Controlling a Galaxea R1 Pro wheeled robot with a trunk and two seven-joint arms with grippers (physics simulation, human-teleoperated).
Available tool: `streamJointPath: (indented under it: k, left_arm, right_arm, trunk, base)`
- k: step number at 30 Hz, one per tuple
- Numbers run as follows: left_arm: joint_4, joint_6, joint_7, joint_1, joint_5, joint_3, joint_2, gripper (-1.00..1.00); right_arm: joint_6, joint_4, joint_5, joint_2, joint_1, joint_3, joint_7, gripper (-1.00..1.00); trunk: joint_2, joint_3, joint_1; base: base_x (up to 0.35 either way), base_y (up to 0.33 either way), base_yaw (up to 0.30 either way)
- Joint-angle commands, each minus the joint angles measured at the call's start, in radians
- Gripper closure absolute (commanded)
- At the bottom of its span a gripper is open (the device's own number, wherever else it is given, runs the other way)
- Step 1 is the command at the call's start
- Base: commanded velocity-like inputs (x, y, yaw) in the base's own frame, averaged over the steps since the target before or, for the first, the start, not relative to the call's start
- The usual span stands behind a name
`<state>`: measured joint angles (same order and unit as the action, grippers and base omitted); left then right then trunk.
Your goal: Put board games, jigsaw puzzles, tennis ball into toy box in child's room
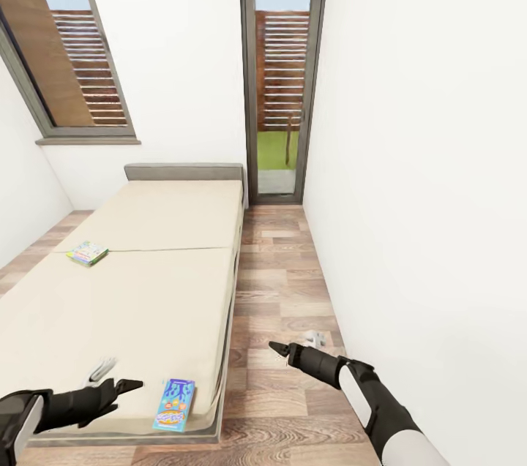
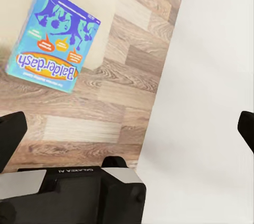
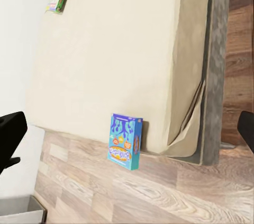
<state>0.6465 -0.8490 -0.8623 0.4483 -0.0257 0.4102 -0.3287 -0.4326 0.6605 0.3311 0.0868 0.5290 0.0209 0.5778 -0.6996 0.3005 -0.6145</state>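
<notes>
Closest in are the two arms. The left claw (image 1: 121, 384) hangs over the bed's (image 1: 146, 290) near edge, fingers spread wide in the left wrist view, gripping nothing. The right claw (image 1: 278, 349) is out over the wood floor (image 1: 278, 283) beside the bed, also spread wide and empty. The blue Balderdash board game (image 1: 174, 404) lies flat at the bed's near right corner. A second board game (image 1: 88, 253) sits by the bed's left edge, further up.

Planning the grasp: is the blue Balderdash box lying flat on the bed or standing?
Flat. The blue Balderdash box lies face up on the bed near its foot edge.
</notes>
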Motion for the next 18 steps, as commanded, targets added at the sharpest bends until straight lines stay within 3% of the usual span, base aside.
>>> streamJointPath:
  k: [1, 9, 18]
  left_arm:
    - [0.000, -0.009, -0.002, 0.001, -0.004, 0.012, -0.003, -1.00]
    - [-0.002, -0.011, 0.006, 0.002, -0.008, 0.073, -0.013, -1.00]
    - [-0.002, -0.012, 0.003, 0.014, -0.009, 0.082, -0.016, -1.00]
  right_arm:
    - [-0.009, 0.001, 0.010, 0.000, 0.001, 0.009, 0.000, -1.00]
    - [-0.009, 0.001, 0.020, -0.008, 0.004, 0.035, 0.000, -1.00]
    - [-0.015, 0.000, 0.032, -0.015, 0.020, 0.045, 0.000, -1.00]
  trunk:
    - [-0.008, 0.005, -0.004]
    - [-0.064, 0.030, -0.035]
    - [-0.127, 0.058, -0.069]
  base:
    - [0.000, 0.000, 0.000]
    - [0.000, 0.000, 0.000]
    - [0.000, 0.000, 0.000]
